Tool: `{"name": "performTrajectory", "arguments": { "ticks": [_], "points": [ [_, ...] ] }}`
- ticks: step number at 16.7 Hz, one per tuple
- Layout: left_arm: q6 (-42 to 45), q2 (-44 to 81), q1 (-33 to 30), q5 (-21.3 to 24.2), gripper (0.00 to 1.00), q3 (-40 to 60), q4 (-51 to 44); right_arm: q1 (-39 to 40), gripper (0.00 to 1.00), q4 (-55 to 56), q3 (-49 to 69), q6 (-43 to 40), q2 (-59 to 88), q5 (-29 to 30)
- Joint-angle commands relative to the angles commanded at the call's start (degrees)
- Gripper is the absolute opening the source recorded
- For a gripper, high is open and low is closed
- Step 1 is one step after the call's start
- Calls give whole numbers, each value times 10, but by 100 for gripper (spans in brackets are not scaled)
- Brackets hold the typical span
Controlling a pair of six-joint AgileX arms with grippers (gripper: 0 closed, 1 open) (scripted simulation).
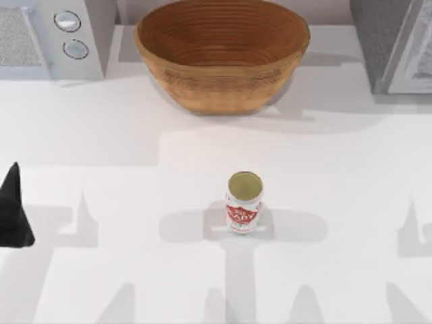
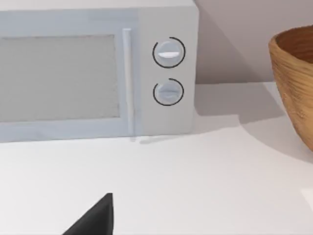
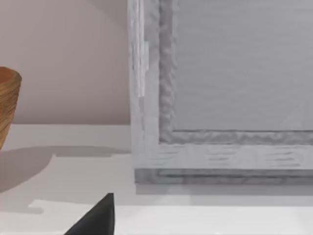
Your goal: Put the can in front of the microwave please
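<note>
can (image 1: 244,202) upright mid-table | right of left gripper (image 1: 13,209) at left edge, likely nearer | microwave (image 1: 50,37) back-left corner | finger spread unclear

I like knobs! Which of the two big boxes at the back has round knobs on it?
The microwave at the back left: two round silver dials sit on its side panel. The darker grey appliance at the back right shows none.
</note>
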Motion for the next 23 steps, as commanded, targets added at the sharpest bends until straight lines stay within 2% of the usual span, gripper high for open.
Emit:
{"name": "performTrajectory", "arguments": {
  "ticks": [4,14,19,23],
  "points": [
    [3,204,-76,1,100,194,-128,0,100,0,0,0,0,0],
    [4,857,-289,13,100,746,-503,0,100,0,0,0,0,0],
    [8,1063,-365,9,100,943,-633,0,100,0,0,0,0,0],
    [10,1147,-396,3,100,1027,-683,0,100,0,0,0,0,0]
  ]
}}
